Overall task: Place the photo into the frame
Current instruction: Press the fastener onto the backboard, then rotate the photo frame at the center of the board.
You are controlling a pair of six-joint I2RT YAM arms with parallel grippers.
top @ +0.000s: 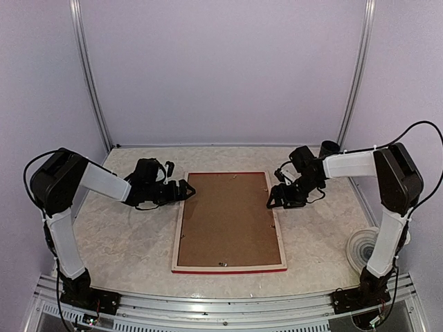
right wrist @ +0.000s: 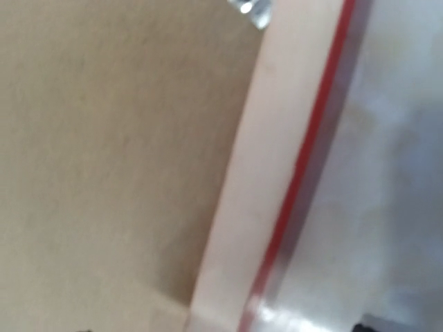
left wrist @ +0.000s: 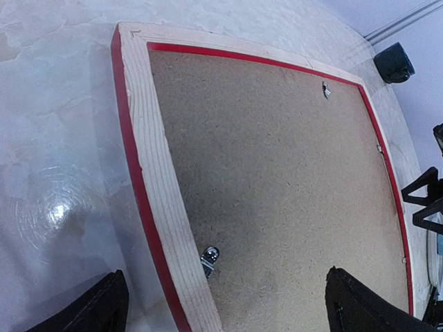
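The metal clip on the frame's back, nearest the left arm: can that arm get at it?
Probably yes. The clip lies bare on the frame, just ahead of the open left gripper, with nothing in between.

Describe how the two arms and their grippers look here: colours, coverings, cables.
Both arms match. The left arm and right arm have white covers over the links and bulky black joint housings. Thin black cables loop outside the elbow joints. The left gripper and right gripper are all black, with blunt black fingers. No markings are legible.
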